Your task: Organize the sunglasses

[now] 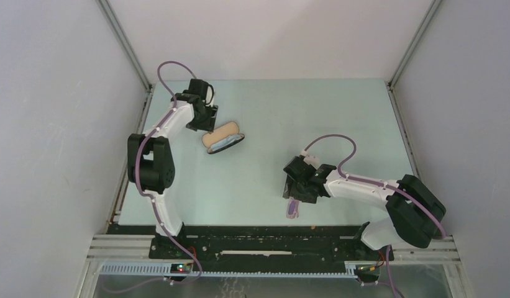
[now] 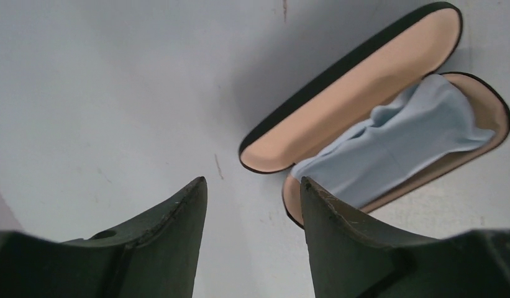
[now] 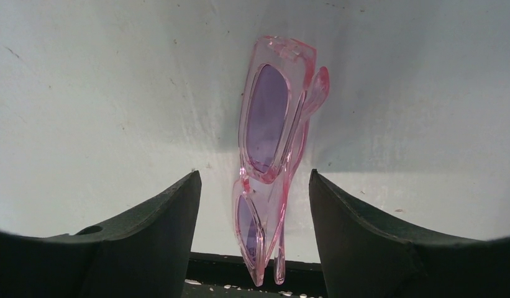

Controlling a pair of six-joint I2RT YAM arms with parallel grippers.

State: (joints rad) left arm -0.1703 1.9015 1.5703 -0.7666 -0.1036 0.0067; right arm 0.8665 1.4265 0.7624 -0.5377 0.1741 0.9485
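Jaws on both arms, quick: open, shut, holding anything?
Left gripper: jaws open, holding nothing.
Right gripper: jaws open on either side of the sunglasses, not gripping them.

text: none readable | labels: none | brands: none | numbers: none | signs: none | checked: sunglasses [image 3: 274, 155], case [image 2: 358, 105], cloth [image 2: 395, 146], tabletop [image 1: 314, 112]

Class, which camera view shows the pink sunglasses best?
Right wrist view: the sunglasses appear close up, folded, frame and lenses clear. Top external shows them only as a small purple sliver; left wrist shows nothing of them.
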